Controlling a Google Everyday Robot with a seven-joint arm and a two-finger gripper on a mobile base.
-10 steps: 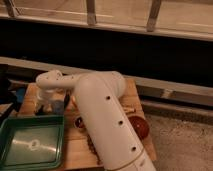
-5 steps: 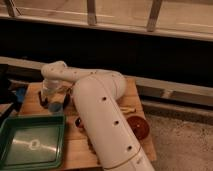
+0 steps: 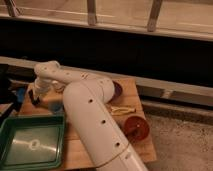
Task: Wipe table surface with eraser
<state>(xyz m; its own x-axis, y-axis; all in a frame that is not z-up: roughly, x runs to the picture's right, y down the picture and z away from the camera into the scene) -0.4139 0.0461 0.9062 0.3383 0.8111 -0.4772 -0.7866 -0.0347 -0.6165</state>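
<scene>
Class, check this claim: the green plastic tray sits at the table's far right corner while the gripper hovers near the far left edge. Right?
Wrong on the tray. The camera view shows the green plastic tray at the near left of the light brown wooden table; the gripper is indeed near the far left edge.

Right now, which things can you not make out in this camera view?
- Gripper: at the table's far left, small and dark; any eraser in it cannot be made out.
- Table surface: its middle is hidden behind the white arm.
- Green tray: cut off by the bottom edge.

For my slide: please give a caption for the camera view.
White arm reaches over wooden table, gripper low beside green tray.
</scene>
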